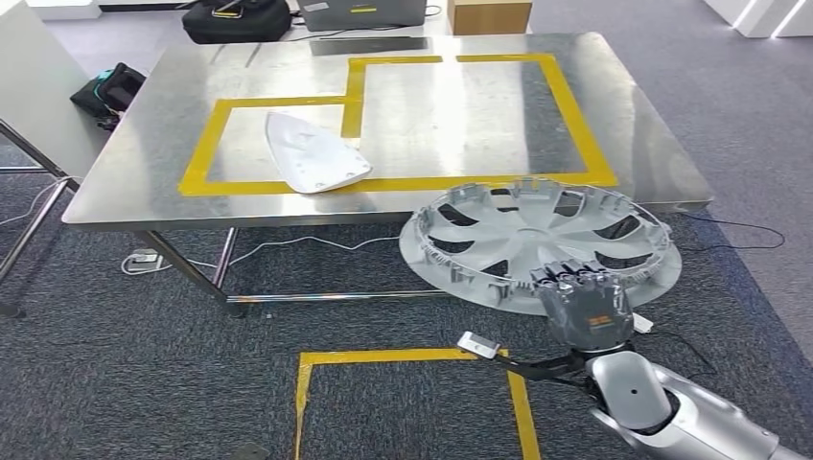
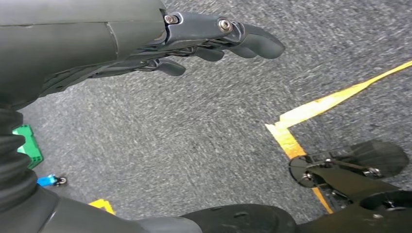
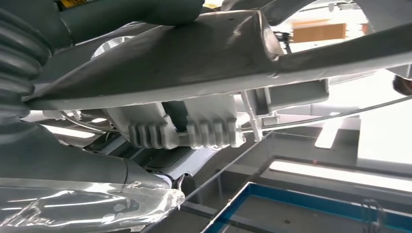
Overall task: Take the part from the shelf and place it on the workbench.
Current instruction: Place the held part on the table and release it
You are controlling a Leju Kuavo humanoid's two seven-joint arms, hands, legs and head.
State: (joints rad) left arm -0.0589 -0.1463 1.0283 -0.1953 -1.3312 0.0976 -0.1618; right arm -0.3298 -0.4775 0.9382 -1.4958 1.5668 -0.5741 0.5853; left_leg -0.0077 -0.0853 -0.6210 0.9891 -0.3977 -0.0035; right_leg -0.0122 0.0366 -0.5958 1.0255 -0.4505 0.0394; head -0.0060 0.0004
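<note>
While the wheel cover is gripped at its near rim by the right hand, it is held roughly flat, short of the workbench, with only its far edge overlapping the near right border. The marked yellow outline lies forward and slightly left of the hand. The left hand hangs empty, fingers loosely extended, above carpet, and is judged the farther hand. A white part rests within the left outline.

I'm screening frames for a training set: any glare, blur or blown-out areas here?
Head view: sharp; soft ceiling-light glare on the steel workbench. Left wrist view: carpet free of motion blur past the left hand. Right wrist view: background blown out to white; the wheel cover is very close and dark.
</note>
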